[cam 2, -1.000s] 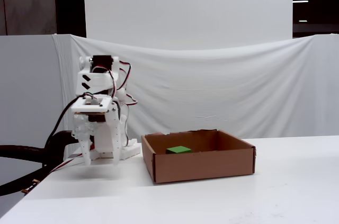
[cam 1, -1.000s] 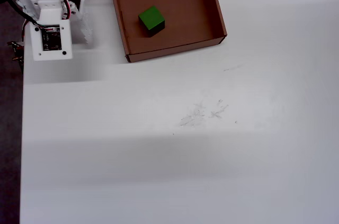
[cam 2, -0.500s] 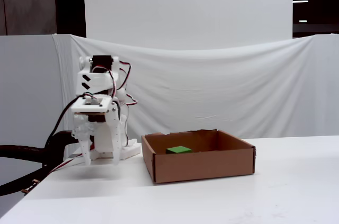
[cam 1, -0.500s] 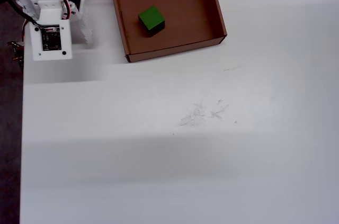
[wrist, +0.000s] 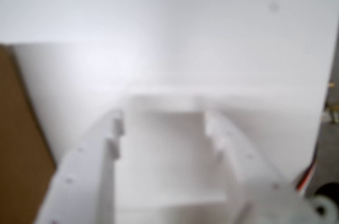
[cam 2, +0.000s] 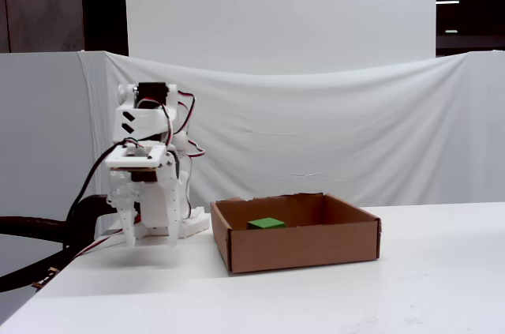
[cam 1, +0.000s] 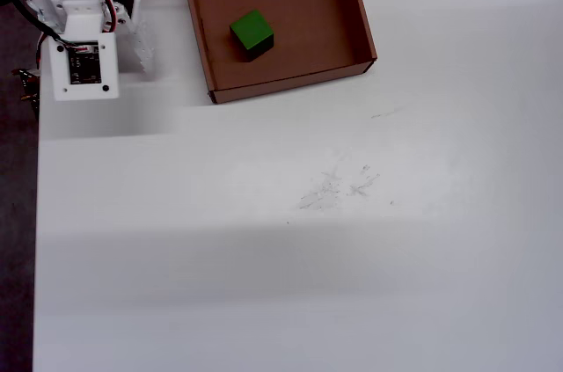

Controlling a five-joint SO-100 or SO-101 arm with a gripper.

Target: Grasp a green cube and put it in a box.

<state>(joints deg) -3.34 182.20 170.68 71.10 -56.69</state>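
The green cube (cam 1: pixel 251 32) lies inside the brown cardboard box (cam 1: pixel 364 25), left of the middle of its floor in the overhead view. In the fixed view the cube (cam 2: pixel 266 223) shows just above the box's front wall (cam 2: pixel 300 249). My gripper (cam 2: pixel 150 240) hangs pointing down over the table, left of the box and apart from it. In the wrist view my gripper (wrist: pixel 164 123) is open and empty, with only white table between the fingers. The box's side (wrist: pixel 16 144) fills the left edge of that view.
The arm's base and wrist board (cam 1: pixel 84 64) sit at the table's top left corner in the overhead view. The table's left edge (cam 1: pixel 37 214) runs beside them. A white cloth backdrop (cam 2: pixel 316 121) hangs behind the table.
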